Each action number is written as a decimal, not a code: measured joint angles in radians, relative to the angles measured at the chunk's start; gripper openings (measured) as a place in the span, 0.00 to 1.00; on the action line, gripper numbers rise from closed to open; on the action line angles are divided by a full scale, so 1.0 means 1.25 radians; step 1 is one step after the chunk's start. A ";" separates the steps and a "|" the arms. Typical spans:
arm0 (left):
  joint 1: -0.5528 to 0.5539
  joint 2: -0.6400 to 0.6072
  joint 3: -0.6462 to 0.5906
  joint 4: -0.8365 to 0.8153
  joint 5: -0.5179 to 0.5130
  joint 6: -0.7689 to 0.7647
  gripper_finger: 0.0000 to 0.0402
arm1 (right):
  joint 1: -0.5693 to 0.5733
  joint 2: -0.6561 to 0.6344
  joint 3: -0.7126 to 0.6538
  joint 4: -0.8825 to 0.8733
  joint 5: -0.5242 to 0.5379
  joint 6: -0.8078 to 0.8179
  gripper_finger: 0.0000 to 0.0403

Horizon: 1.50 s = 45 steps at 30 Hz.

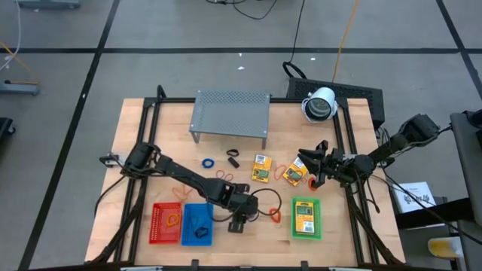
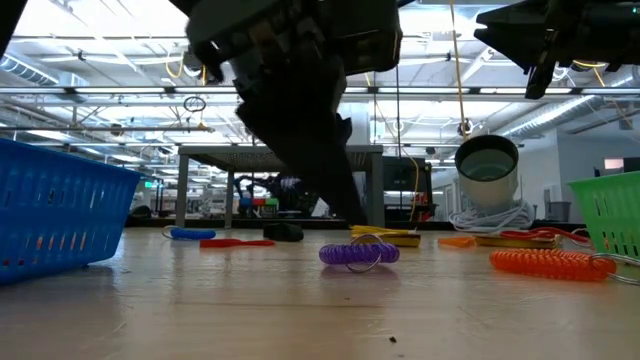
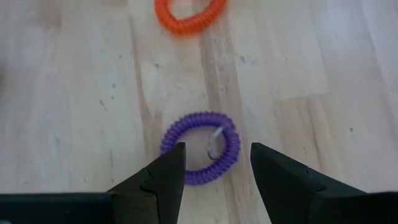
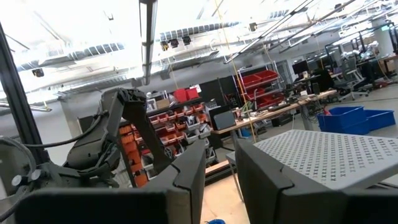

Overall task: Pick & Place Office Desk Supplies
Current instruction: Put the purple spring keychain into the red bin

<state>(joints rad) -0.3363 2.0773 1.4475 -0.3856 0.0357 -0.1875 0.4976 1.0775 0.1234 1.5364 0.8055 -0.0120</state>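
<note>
Your left pincer (image 3: 214, 180) hangs open just above a purple coil loop (image 3: 200, 147) on the wooden surface (image 1: 135, 135), one finger to each side of it and nothing held. Just beyond that loop lies an orange coil loop (image 3: 188, 15), still loose. Your right pincer (image 4: 219, 171) waits raised off the surface on the far side from the left one, near a yellow-orange packet (image 1: 295, 172); its fingers stand a little apart with nothing between them.

Judging by how things lie, you are partway through. Next to the left pincer, the red basket (image 1: 154, 235) holds an orange loop (image 1: 172, 220), the blue basket (image 1: 187, 235) holds a dark item I cannot identify, and the green basket (image 1: 294, 232) beyond it holds a packet (image 1: 304, 217).

Still out on the surface: a second packet (image 1: 261, 168), red and orange bands (image 1: 224, 176) near it, a black clip (image 1: 232, 158), a small blue ring (image 1: 206, 162), all between the left pincer and the grey shelf (image 1: 230, 111). I judge the purple loop to be your current pick, with most of the loose items still to sort.
</note>
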 joint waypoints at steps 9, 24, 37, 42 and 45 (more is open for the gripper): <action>-0.001 0.078 0.004 0.053 0.033 -0.040 0.47 | 0.000 0.000 0.001 0.008 -0.052 0.020 0.20; 0.000 0.038 0.010 -0.001 -0.041 -0.040 0.05 | 0.000 0.000 0.001 0.012 -0.083 0.012 0.19; -0.019 -0.262 0.013 -0.249 -0.172 -0.103 0.04 | 0.000 0.000 0.000 0.003 -0.081 0.014 0.19; -0.049 -0.370 0.013 -0.403 -0.158 -0.204 0.03 | 0.000 0.000 0.000 0.000 -0.081 0.013 0.18; -0.068 -0.409 0.013 -0.516 -0.106 -0.278 0.03 | 0.000 0.000 0.000 -0.001 -0.081 0.013 0.19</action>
<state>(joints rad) -0.4217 1.5662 1.4638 -1.0301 -0.0968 -0.5356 0.4980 1.0771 0.1238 1.5356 0.7044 0.0036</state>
